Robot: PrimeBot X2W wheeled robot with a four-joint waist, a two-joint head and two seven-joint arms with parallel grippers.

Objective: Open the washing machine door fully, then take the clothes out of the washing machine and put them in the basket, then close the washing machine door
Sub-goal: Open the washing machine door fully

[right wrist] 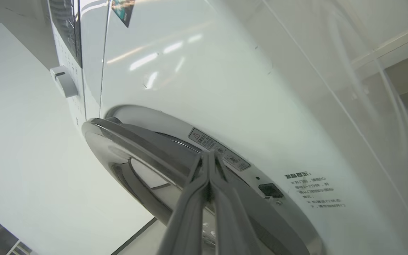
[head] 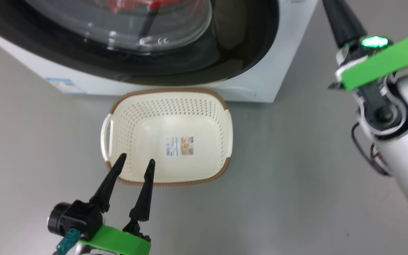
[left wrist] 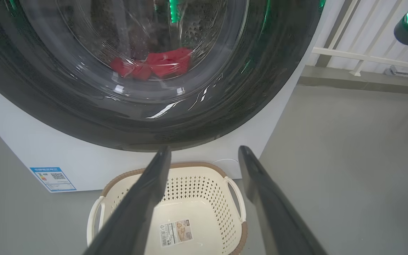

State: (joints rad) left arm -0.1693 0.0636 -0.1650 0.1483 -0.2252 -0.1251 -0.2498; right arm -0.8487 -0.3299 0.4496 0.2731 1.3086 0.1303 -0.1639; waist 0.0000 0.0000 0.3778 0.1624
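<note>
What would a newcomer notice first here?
A big round door, glossy black rim around clear glass, looms at the top, bright red clothes behind it. Below, an empty cream perforated plastic basket with brown rim sits on the grey floor, the open left gripper by its near edge.

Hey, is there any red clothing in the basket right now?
No, the basket holds nothing but a paper label on its bottom; the red clothes lie behind the washing machine door.
</note>
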